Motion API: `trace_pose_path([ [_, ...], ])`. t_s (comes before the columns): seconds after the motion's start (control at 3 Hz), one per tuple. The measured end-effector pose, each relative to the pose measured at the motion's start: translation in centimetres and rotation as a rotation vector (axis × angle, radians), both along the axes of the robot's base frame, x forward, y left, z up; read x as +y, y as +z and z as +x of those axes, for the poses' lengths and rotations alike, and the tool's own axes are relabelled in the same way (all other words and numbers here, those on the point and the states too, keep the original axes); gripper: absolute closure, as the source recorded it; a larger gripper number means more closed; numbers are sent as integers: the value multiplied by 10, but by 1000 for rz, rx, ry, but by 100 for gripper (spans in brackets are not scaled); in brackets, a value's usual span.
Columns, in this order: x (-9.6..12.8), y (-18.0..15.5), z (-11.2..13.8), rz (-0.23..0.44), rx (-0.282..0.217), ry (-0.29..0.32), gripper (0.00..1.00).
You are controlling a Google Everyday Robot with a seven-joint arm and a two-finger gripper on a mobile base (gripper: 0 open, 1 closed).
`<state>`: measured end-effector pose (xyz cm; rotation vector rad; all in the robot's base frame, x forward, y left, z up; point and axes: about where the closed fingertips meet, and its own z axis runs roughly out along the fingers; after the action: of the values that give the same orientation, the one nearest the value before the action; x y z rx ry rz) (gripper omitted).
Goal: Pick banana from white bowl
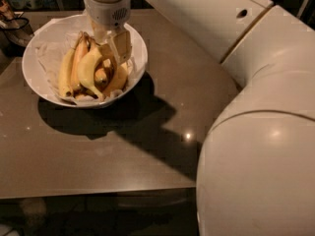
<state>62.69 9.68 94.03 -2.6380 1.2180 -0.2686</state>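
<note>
Brown and glossy, the worktop (98,151) carries the white bowl (139,70) near its far left corner. The banana (87,72) lies inside that bowl on crumpled white paper (49,53). It is pale yellow and strongly curved, and its upper end rises toward the middle of the bowl. Shorter, more orange bananas (78,63) lie against it on both sides, and a straighter pale one (64,77) lies at the left. The end effector (113,53) hangs down at a slight tilt from above into the right half of the bowl. Its two fingers are spread about halfway, with a gap showing between them. The right finger (122,44) is a pale flat pad just above the fruit at the right of the pile. The other finger reaches down at the banana's upper end; whether it presses on the skin cannot be made out. Nothing is lifted clear of the pile. A heavy shadow (142,117) runs from the bowl across the worktop toward the large white arm (261,146), which fills the right side of the view. A dark object (12,21) sits at the far left edge, just beside the bowl.
</note>
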Motion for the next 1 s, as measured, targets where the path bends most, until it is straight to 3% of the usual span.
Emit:
trace_pose_path([
  [1.0,12,-2,10,-22,-3,44,41],
])
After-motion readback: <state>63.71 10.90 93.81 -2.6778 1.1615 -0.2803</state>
